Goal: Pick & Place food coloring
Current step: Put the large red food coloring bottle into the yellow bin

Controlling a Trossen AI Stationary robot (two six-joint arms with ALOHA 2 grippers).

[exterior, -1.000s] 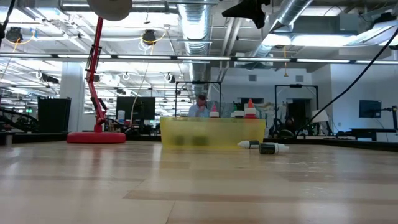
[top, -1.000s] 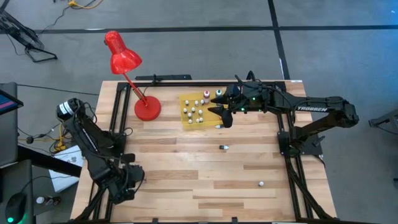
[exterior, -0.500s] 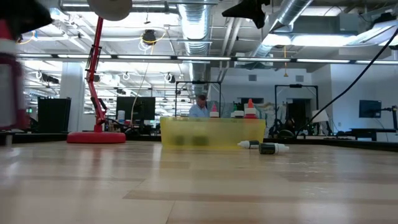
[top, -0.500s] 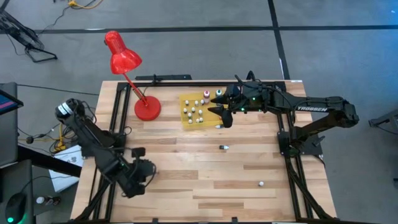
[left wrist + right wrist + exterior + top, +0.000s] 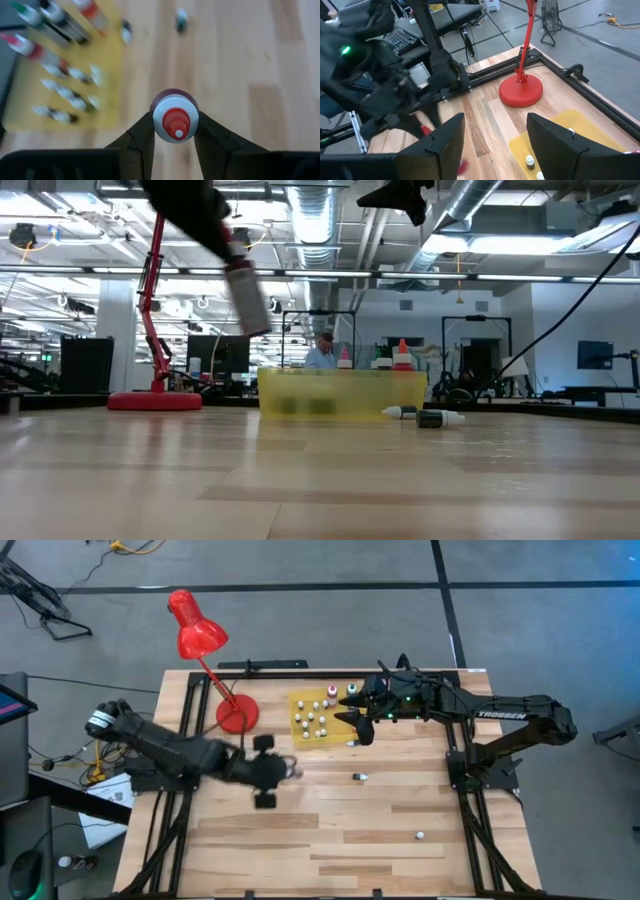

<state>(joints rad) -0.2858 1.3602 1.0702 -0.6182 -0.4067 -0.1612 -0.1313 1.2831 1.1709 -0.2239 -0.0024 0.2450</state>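
The left gripper (image 5: 268, 770), left of centre above the table, pinches a red-tipped food coloring bottle (image 5: 174, 121); a loose hold could drop it short of the yellow mat (image 5: 300, 730) farther right. The right gripper (image 5: 352, 722), fingers spread and empty, hovers at the mat's right edge and could topple standing bottles (image 5: 314, 720).

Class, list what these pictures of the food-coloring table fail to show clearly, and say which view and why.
- Left gripper, high view: motion blur hides its fingers; the wrist view shows it holding a red-tipped bottle.
- Bottles on the yellow mat, high view: too small to tell colors.
- Lamp, low view: head cut off by the top edge.
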